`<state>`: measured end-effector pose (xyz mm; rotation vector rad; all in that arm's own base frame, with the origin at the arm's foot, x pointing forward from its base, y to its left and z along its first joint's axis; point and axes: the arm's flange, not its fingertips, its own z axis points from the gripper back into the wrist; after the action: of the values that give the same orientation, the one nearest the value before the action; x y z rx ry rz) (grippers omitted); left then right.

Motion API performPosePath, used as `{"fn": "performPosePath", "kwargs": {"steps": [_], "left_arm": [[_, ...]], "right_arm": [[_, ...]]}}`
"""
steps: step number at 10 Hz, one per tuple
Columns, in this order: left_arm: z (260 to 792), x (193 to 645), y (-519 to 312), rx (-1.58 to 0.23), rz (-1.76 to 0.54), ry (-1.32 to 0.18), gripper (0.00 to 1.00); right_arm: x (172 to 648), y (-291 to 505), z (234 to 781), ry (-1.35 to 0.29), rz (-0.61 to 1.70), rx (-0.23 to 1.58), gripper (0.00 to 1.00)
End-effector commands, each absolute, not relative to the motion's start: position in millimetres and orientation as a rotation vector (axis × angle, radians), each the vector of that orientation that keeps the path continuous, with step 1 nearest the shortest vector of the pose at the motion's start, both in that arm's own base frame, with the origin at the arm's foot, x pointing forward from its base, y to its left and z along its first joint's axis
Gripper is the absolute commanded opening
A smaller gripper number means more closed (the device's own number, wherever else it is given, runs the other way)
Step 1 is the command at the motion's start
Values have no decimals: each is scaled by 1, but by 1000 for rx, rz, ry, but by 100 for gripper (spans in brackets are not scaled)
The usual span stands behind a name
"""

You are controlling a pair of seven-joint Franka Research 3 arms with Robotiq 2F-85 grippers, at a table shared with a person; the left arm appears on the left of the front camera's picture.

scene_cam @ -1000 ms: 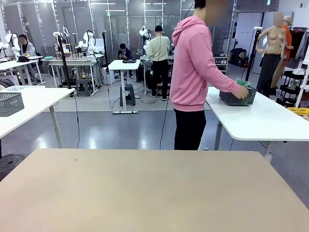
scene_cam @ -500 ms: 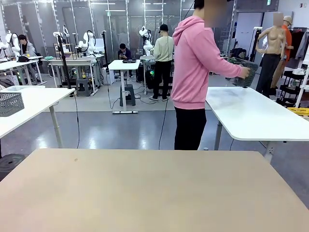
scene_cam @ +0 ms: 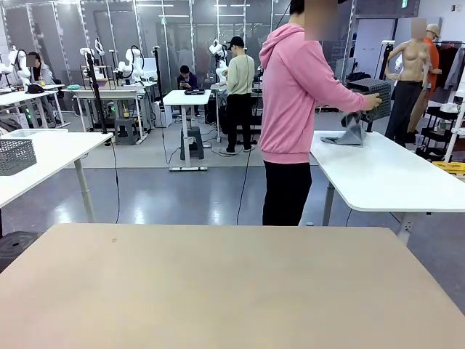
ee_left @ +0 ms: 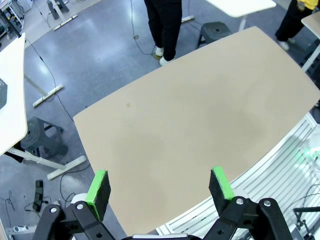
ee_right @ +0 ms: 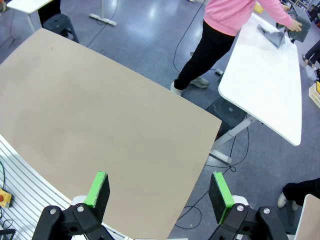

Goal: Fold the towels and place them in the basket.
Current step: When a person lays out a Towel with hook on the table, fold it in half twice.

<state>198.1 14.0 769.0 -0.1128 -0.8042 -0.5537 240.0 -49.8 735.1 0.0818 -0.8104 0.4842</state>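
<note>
My left gripper [ee_left: 159, 187] and right gripper [ee_right: 159, 192] hang wide, empty. The towel [scene_cam: 352, 133] and basket [scene_cam: 372, 91] are well beyond my table [scene_cam: 218, 291] — far right, nearer the right one.

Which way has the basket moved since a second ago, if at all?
Yes: up. The basket sat on the white table; now the person holds it above that, grey towel beneath.

Front cam low at near edge, faces far; L/R wrist cams high, look down; all share beige table [scene_cam: 218, 283].
</note>
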Motion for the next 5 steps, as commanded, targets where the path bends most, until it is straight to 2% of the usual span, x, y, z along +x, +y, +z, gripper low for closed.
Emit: {"fn": "performPosePath", "kwargs": {"steps": [1,5], "left_arm": [[771,198,12,-114,-559,-806,100],[771,198,12,-114,-559,-806,100]], "right_arm": [[241,-50,736,-817,491,90,100],[241,-50,736,-817,491,90,100]]}}
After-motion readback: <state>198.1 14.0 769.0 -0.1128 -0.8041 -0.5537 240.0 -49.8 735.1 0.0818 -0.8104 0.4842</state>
